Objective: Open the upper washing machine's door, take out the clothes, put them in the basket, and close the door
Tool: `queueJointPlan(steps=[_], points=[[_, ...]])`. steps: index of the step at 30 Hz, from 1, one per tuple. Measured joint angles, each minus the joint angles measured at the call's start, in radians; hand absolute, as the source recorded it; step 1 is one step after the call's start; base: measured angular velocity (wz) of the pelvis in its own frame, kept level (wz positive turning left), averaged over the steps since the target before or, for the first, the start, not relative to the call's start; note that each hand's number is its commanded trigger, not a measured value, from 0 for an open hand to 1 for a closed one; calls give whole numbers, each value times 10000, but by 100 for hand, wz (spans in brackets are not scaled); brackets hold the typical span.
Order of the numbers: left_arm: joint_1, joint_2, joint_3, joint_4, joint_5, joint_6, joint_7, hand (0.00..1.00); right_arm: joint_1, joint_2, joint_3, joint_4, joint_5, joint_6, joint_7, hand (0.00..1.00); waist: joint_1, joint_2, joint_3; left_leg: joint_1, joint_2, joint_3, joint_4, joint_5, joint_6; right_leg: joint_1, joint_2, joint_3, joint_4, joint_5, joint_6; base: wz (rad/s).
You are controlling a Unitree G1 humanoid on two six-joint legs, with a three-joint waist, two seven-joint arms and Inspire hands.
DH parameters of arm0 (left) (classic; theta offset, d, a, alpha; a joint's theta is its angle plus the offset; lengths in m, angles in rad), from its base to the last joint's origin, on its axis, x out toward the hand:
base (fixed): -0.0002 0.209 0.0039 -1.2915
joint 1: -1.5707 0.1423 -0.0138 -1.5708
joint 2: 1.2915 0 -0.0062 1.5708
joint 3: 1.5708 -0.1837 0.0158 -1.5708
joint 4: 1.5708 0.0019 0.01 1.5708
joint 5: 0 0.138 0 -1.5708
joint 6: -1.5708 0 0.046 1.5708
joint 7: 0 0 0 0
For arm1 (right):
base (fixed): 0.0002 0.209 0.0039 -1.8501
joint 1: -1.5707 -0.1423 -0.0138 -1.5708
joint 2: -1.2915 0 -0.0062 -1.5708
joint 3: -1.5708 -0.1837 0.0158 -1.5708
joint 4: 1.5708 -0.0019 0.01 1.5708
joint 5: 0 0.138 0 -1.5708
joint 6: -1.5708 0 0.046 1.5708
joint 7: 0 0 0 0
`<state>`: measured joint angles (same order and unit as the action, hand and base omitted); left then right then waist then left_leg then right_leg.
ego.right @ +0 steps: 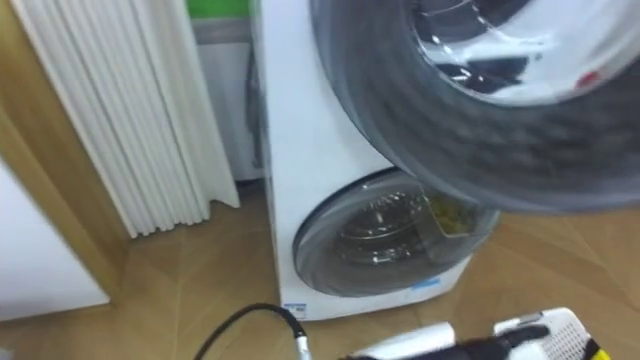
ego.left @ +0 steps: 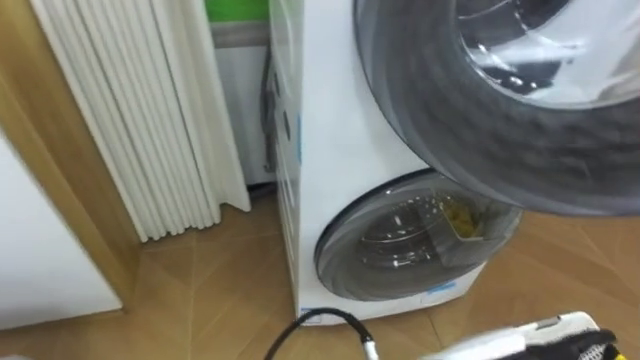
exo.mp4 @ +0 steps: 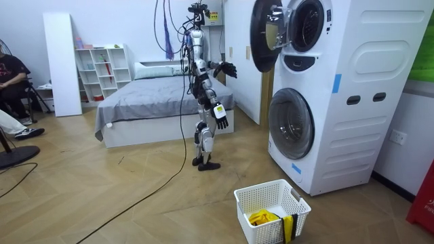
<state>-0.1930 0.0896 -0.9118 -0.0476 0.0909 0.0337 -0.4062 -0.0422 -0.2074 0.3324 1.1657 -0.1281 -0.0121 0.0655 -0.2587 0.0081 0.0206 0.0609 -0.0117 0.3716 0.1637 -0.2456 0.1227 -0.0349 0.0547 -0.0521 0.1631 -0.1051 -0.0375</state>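
Observation:
I stand on the wooden floor a step from the stacked white washing machines (exo.mp4: 352, 102), facing them. The upper machine's round door (exo.mp4: 260, 35) hangs open; in the eye views it looms at the upper right (ego.left: 500, 120). The lower machine's door (ego.left: 410, 240) is closed, and something yellow (ego.left: 457, 218) shows in its glass. My left hand (exo.mp4: 227, 68) is raised toward the open door with fingers spread and holds nothing. My right hand (exo.mp4: 220, 116) hangs low by my hip with relaxed fingers, a blurred shape at the lower right edge (ego.left: 588, 346).
A white laundry basket (exo.mp4: 298, 202) with a yellow cloth (exo.mp4: 261, 217) stands on the floor before the machines. Pale curtains (ego.left: 150, 120) and a wooden frame (ego.left: 60, 170) lie left of the machines. A bed (exo.mp4: 156, 91) is behind me; a person (exo.mp4: 10, 85) sits at the room view's left.

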Motion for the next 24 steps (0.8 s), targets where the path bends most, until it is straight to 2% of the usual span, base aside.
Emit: queueJointPlan(steps=[2, 3, 6, 11, 14, 17, 19, 20, 21, 22, 23, 24], points=[[-9, 0, -164, 151, 184, -2, -144, 0, -3, 0, -5, -6, -23, -23, 0, 0, -162, -21, 19, 25, 0, 1, -44, -18, -29, 41, 16, 8, -97, -12, -4, -3], [-61, -3, -304, 290, 448, -22, -188, 0, -6, -13, -23, -6, -112, -64, 1, 0, -216, 47, 13, 24, 0, 2, -66, -22, -36, 32, 26, 18, -106, -12, -4, -4], [-163, -23, -435, 907, 1418, -47, -331, 0, -38, 7, -46, -23, -176, -87, 25, 0, -290, 62, 14, 37, 0, 1, -113, -26, -43, 5, 52, 67, -120, -13, -5, -4], [-163, -45, -324, 2746, 2061, -76, -324, 0, -50, 49, -52, -60, -166, -78, 24, 0, -248, 86, 12, 40, 2, -34, -112, -32, -53, -21, 89, 246, -115, -11, -7, -11], [-153, -72, 187, 3692, 2081, -257, -82, 0, -35, 64, -148, -28, -167, -69, 27, 0, -111, 49, 36, 95, 2, -69, -110, -33, -56, 15, 101, 281, -112, -11, -8, -5], [176, -242, 949, 4864, 1920, -788, 142, 0, 81, 131, -447, -30, -169, -69, 19, 0, 219, -49, 108, 140, 2, -141, -110, -30, -60, 49, 122, 386, -115, -18, -19, -9], [665, -451, 1727, 5815, 1848, -1279, 471, 0, 247, 216, -801, -75, -171, -76, -18, 0, 567, -143, 139, 170, 20, -156, -121, -56, -105, 70, 159, 416, -122, -29, -36, -6], [753, -479, 1878, 6125, 1926, -1334, 703, 0, 307, 218, -876, -75, -163, -76, -21, 0, 668, -156, 138, 182, 27, -159, -126, -66, -122, 76, 170, 424, -121, -33, -42, -7], [807, -447, 2277, 7077, 2229, -1309, 1241, 0, 358, 219, -1054, -76, -81, -76, -10, 0, 783, -177, 123, 200, 34, -176, -126, -72, -132, 80, 179, 430, -115, -41, -59, -5], [917, -331, 3003, 8113, 2341, -1131, 1663, 0, 362, 259, -1263, -112, -46, -83, -10, 0, 836, -184, 116, 206, 35, -222, -119, -71, -135, 76, 187, 435, -107, -50, -80, -7], [1001, -283, 3434, 8581, 2432, -1085, 1874, 0, 367, 287, -1346, -111, -4, -84, -22, 0, 896, -188, 110, 211, 36, -257, -110, -67, -142, 77, 195, 433, -108, -52, -93, -9], [1121, -72, 4170, 9481, 2639, -1025, 2309, 0, 447, 321, -1484, -124, 40, -84, -88, 0, 1050, -186, 79, 215, 38, -374, -104, -62, -151, 80, 208, 446, -118, -53, -115, -3]])
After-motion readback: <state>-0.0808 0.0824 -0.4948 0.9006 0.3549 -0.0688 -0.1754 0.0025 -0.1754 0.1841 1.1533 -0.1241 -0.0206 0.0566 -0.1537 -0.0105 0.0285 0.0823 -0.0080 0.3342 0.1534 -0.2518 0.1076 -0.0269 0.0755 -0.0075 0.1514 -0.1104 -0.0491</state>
